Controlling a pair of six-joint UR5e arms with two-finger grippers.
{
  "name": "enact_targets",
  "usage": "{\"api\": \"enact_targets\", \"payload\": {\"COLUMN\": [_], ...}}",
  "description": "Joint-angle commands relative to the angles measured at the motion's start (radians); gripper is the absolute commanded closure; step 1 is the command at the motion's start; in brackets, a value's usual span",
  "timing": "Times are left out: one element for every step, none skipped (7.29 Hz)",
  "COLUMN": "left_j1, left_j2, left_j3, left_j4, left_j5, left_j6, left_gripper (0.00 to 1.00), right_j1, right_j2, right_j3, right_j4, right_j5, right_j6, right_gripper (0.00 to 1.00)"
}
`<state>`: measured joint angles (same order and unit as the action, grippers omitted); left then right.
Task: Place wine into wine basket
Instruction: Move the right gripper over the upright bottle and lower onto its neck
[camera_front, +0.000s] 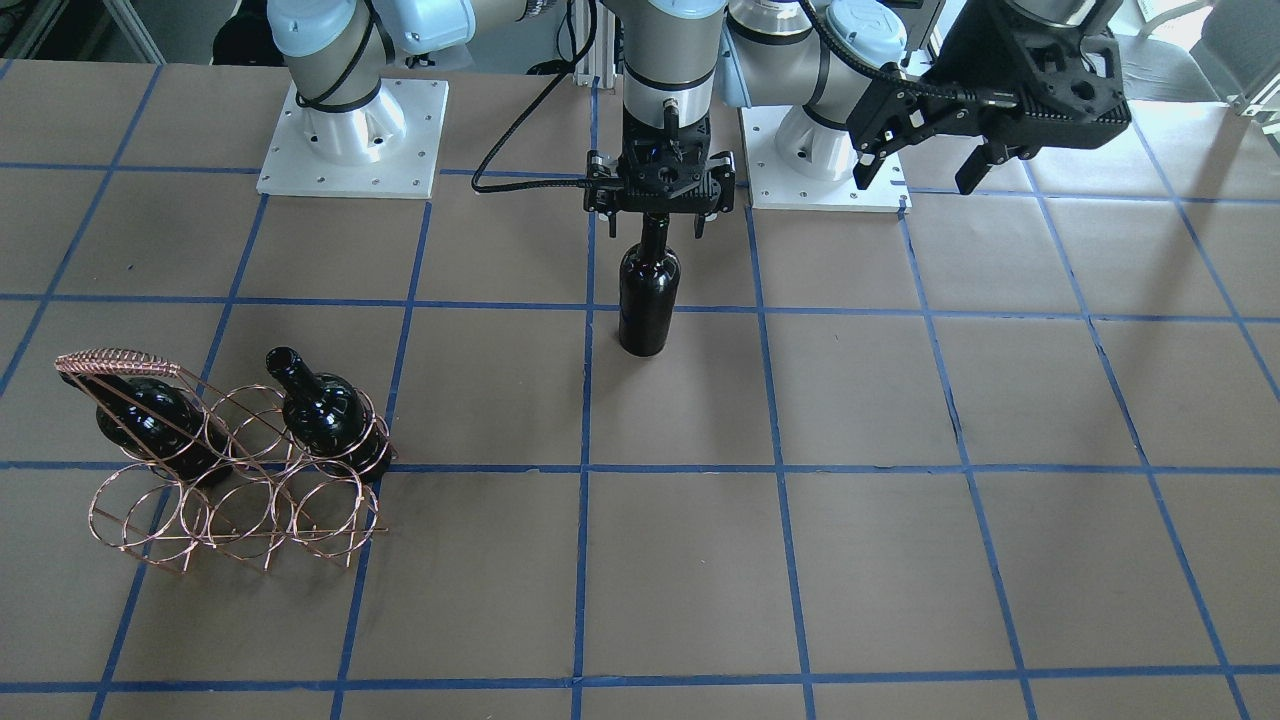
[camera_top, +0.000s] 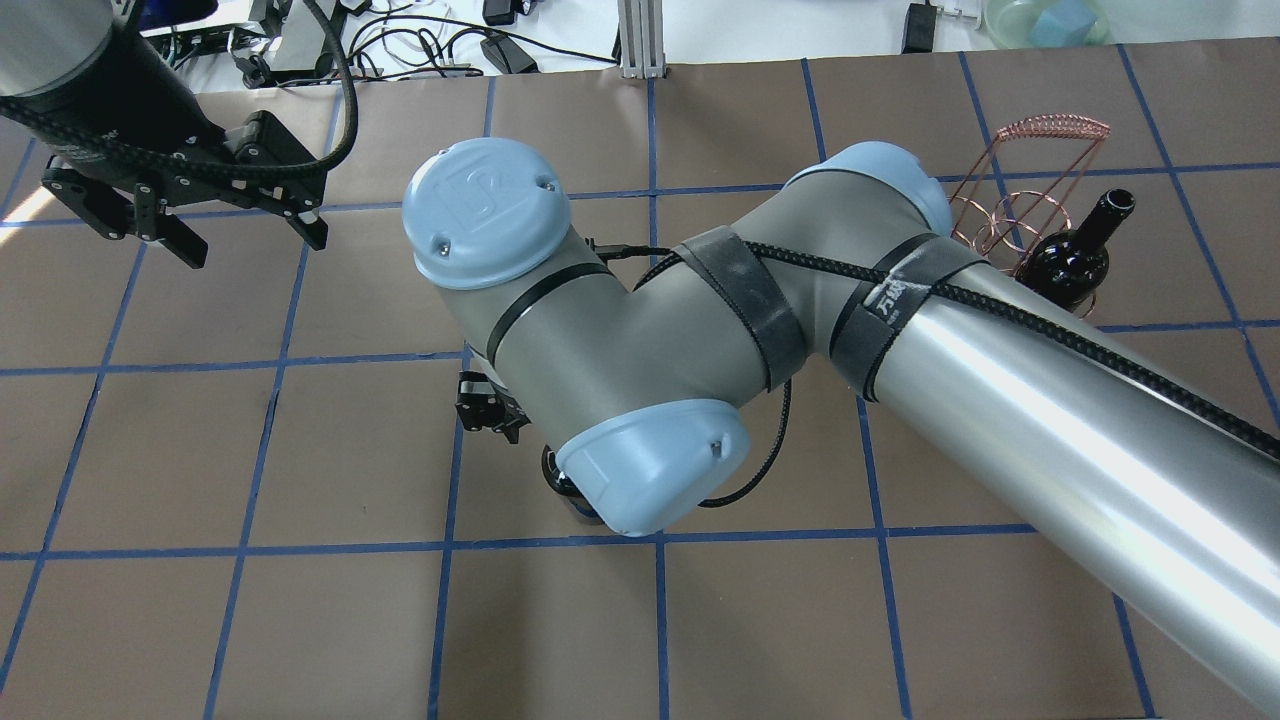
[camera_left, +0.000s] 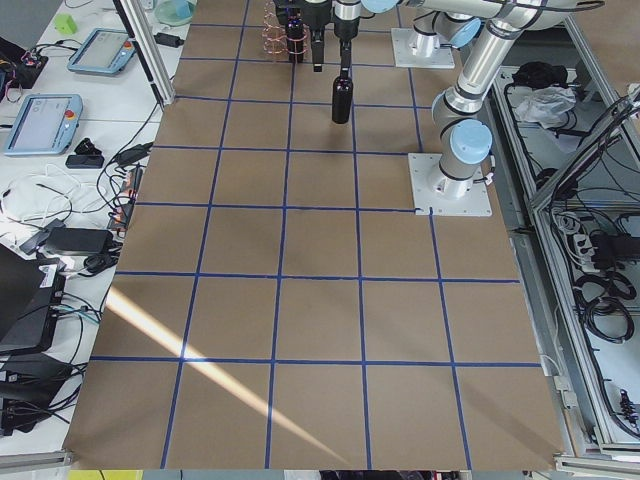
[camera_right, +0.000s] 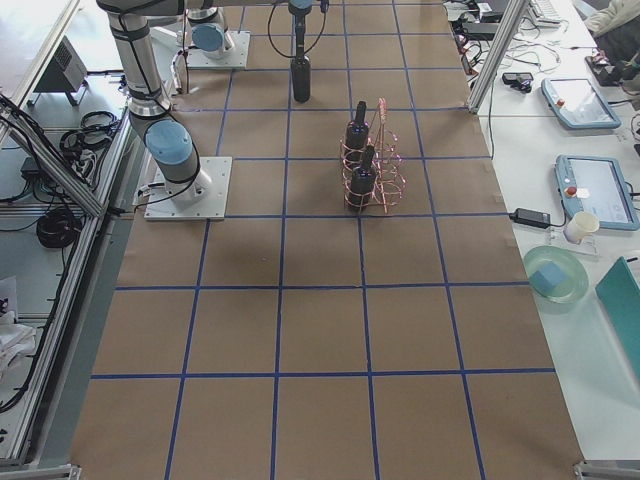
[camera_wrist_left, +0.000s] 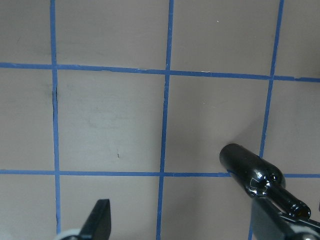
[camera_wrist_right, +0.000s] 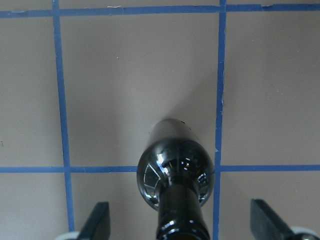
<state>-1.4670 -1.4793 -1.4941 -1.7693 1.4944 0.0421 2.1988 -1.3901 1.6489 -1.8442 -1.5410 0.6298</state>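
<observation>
A glossy, near-black glass wine bottle (camera_front: 648, 300) with a long narrow neck stands upright near the middle of the brown paper-covered table (camera_front: 900, 560), just beside a crossing of the blue tape lines. The right gripper (camera_front: 659, 212) hangs directly above it, pointing straight down. Its two fingers (camera_wrist_right: 99, 221) are on either side of the neck, but in the right wrist view both stay clearly apart from the glass, so the jaws are spread wide and hold nothing.

The left gripper (camera_front: 918, 165) is raised over the table near its own base plate, on the robot's left side, well apart from the bottle. Its fingers are also spread, with nothing between them.

The copper-coloured thin-wire basket (camera_front: 236, 476), made of round rings in two rows with a coiled-wire handle, stands far to the robot's right, well apart from the upright bottle. Two other dark bottles already lie in the rings of its row nearer to the robot. One (camera_front: 325, 410) is at the end closer to the table centre, and the other (camera_front: 150, 420) is at the far end, under the handle. The ring between them looks free.
</observation>
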Motion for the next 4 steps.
{"api": "enact_targets", "payload": {"left_j1": [0.001, 0.001, 0.001, 0.001], "left_j2": [0.001, 0.002, 0.004, 0.005], "left_j3": [0.000, 0.000, 0.000, 0.000], "left_j4": [-0.001, 0.001, -0.001, -0.001], "left_j5": [0.001, 0.001, 0.001, 0.001], "left_j6": [0.002, 0.001, 0.002, 0.001], "left_gripper": [0.00, 0.00, 0.00, 0.00], "right_j1": [-0.001, -0.001, -0.001, -0.001], "right_j2": [0.003, 0.003, 0.003, 0.002], "right_j3": [0.005, 0.005, 0.005, 0.005], "right_j4": [-0.010, 0.000, 0.003, 0.000], "right_j5": [0.005, 0.007, 0.007, 0.007], "right_j6": [-0.007, -0.039, -0.050, -0.050], "right_gripper": [0.16, 0.32, 0.45, 0.60]}}
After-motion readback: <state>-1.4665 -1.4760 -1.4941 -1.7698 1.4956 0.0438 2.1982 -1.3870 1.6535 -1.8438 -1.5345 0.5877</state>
